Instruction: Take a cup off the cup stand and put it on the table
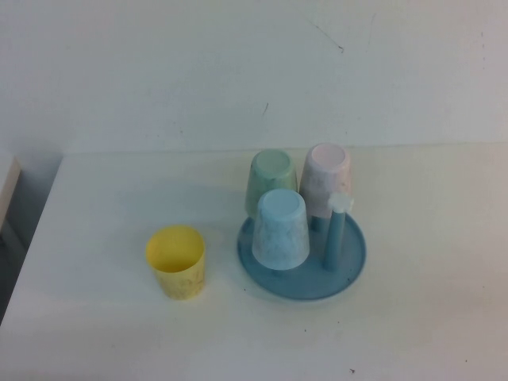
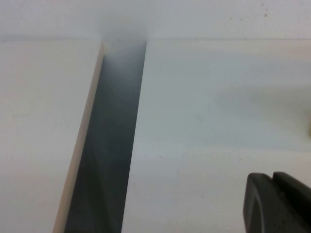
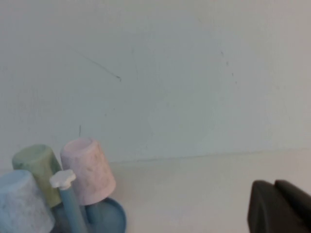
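White desk [image 1: 95,333] carries everything; neither arm shows in the high view.

Left to right in the high frame:
- Yellow cup [image 1: 176,261], lower left of centre, upright, mouth up, standing on the desk just beside the cup stand [image 1: 353,266].
- Green cup [image 1: 270,181], light blue cup [image 1: 281,228] and pink cup [image 1: 327,179], all inverted on pegs of the stand. Right of the blue cup, one white-tipped peg [image 1: 336,230] stands bare.

Progress: pink cup not yet lifted; reach, lift-off and set-down all remain, by my reading.

Left hand [image 2: 278,203]: lower right of its wrist frame, clenched, empty, over bare desk.
Right hand [image 3: 279,208]: lower right of its frame, clenched, empty, well apart from the stand.

Writing: no brand, label or text legible anywhere.
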You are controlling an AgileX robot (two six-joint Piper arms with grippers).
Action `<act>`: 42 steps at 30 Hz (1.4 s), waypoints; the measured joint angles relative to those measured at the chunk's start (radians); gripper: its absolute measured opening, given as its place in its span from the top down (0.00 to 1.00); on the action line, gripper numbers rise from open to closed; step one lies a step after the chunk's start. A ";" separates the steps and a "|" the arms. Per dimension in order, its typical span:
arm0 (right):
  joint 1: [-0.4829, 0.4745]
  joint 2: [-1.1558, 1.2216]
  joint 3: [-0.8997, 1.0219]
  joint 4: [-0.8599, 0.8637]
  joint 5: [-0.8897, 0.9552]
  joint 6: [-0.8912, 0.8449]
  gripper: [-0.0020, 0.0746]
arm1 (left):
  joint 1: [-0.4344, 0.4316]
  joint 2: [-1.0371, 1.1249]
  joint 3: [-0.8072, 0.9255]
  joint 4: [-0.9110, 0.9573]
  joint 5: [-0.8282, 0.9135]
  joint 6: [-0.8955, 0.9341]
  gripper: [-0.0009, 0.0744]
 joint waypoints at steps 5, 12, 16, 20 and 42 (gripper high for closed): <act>0.000 0.379 -0.315 -0.110 0.170 -0.134 0.98 | 0.000 0.000 0.000 0.000 0.000 0.000 0.99; 0.000 0.921 -0.847 -0.287 0.742 -0.147 0.98 | 0.000 0.000 0.000 0.000 0.000 0.000 0.99; 0.041 1.155 -1.104 -0.370 0.940 -0.118 0.98 | 0.000 0.000 0.000 0.000 0.000 0.000 0.99; 0.153 1.342 -1.321 -0.540 1.024 -0.027 0.98 | 0.000 0.000 0.000 0.000 0.000 0.000 0.99; 0.392 1.879 -1.930 -0.826 1.051 0.085 0.97 | 0.000 0.000 0.000 0.000 0.000 0.000 0.99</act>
